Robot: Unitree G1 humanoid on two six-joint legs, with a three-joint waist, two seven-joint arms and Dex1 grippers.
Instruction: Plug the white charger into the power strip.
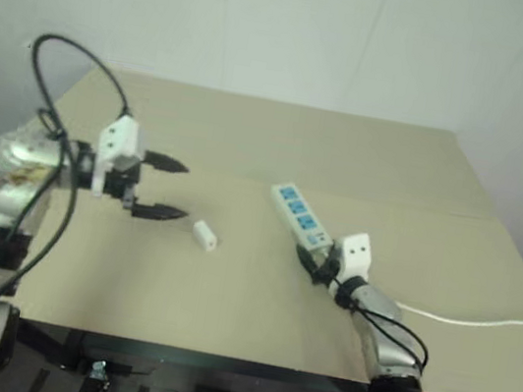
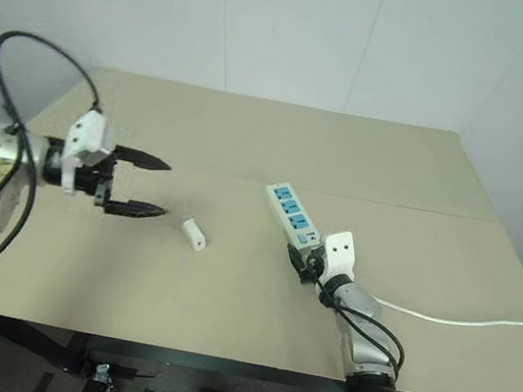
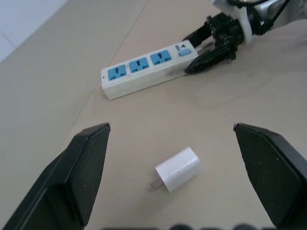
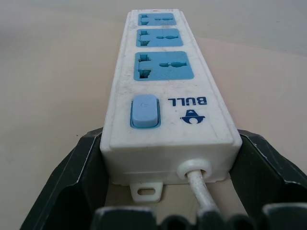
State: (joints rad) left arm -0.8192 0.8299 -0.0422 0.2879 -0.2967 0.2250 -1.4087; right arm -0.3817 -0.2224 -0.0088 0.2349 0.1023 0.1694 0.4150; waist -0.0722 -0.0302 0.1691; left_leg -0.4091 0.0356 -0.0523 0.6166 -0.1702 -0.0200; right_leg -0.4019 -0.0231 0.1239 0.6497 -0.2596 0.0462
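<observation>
Beige tabletop (image 1: 250, 144) set against a plain white wall carries both task items. The power strip (image 1: 298, 217), a narrow white bar with three blue sockets and a blue switch, lies flat on the robot's right half of the surface, its thin white cord (image 1: 481, 320) trailing off toward the right edge. The white charger (image 1: 204, 235) lies on its side near the table's middle, well apart from the strip, prongs visible at one end in the left wrist view. The right gripper (image 4: 158, 191) has its two fingers bracketing the cord end of the strip, one on each long side, close against the casing; they already clamp it. The left gripper (image 1: 168, 188) stands wide open and empty, well above the tabletop, with the charger below and slightly ahead of its fingertips. Procedure for the step in hand, as judged: secure the strip at its cord end so it cannot slide; lower the left gripper around the charger's flat sides, leaving the prongs free; lift, turn prongs downward, and align with a socket before pressing. Containers: none are present on the table.
</observation>
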